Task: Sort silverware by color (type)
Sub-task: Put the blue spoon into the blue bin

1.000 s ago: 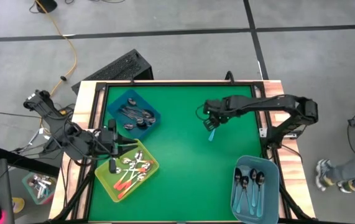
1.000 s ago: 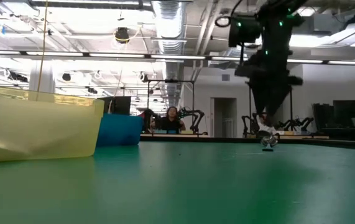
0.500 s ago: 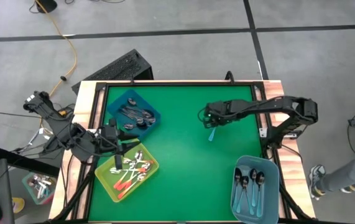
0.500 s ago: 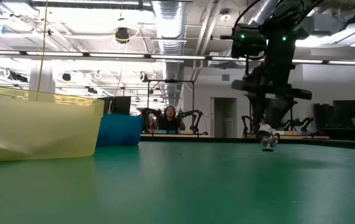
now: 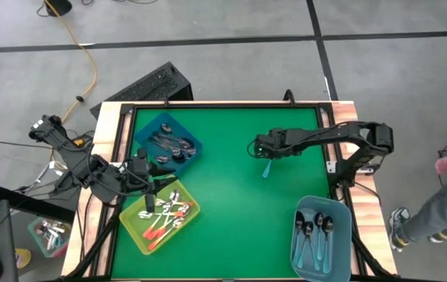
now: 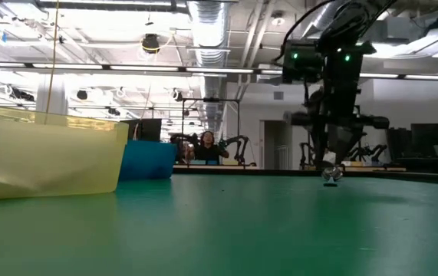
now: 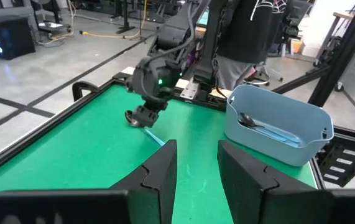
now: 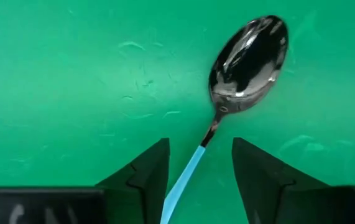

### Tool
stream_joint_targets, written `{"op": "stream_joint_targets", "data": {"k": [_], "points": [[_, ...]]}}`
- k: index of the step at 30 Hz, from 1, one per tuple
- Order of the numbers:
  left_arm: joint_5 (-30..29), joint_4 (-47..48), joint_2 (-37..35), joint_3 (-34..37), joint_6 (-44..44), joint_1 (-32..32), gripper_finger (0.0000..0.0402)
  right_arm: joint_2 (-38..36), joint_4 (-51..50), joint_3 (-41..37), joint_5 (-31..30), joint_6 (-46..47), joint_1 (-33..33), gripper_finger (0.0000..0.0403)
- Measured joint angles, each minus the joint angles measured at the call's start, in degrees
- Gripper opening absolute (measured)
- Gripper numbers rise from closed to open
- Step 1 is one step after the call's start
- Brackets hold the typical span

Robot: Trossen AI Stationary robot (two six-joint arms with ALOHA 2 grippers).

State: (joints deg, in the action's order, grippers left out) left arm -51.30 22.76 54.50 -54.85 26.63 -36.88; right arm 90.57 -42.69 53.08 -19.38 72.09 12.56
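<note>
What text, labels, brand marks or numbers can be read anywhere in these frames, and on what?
None can be read.
The spoon, the bins and the green table carry no print.
A person's dark top bears a pale design, not readable as words.

Green-topped table (image 5: 223, 196) with wooden side rails. Directly on it — dark blue bin (image 5: 167, 142) at far left, yellow bin (image 5: 160, 214) at near left, light blue bin (image 5: 320, 236) at near right, and one teal-handled spoon (image 5: 266, 168) lying flat right of centre.
</note>
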Motion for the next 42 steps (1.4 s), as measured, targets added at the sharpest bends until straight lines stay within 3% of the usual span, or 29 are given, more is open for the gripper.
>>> {"op": "stream_joint_targets", "data": {"k": [15, 19, 29, 42], "points": [[1.1, 1.0, 0.0, 0.0, 0.4, 0.0, 0.0101, 10.2, 2.0, 0.3, 2.8, -0.8, 0.9, 0.0174], [1.1, 1.0, 0.0, 0.0, 0.4, 0.0, 0.0101, 10.5, 2.0, 0.3, 5.3, -0.7, 2.1, 0.0143], [1.2, 1.1, 0.0, 0.0, 0.4, 0.0, 0.0101, 10.4, 1.7, 0.3, 6.0, -2.1, 2.2, 0.0015], [1.3, 4.9, 0.0, 0.0, 4.6, 0.0, 0.0101, 9.3, 0.5, 3.7, 7.6, -9.2, 2.1, 0.0006]]}}
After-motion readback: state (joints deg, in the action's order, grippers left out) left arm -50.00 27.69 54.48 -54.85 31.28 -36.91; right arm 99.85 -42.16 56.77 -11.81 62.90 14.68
